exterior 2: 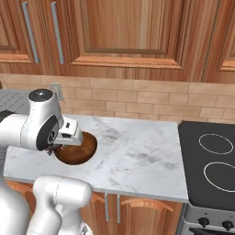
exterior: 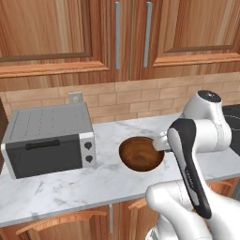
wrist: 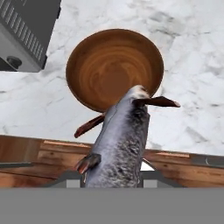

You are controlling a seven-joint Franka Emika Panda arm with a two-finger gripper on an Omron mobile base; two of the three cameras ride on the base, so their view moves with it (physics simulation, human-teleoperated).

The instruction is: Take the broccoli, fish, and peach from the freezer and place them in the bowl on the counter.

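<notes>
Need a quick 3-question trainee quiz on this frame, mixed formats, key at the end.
1. True or false: the bowl already holds food.
2. What is the tool shut on? A) peach B) fish C) broccoli
3. Fill in: to the bowl's left in the left base view stands a grey ____ on the counter.
Key: 1 false, it looks empty; 2 B; 3 toaster oven.

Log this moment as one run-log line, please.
gripper: shut on fish | position: above bowl's near rim | bowl: empty, on counter beside toaster oven | fish: not yet released
</notes>
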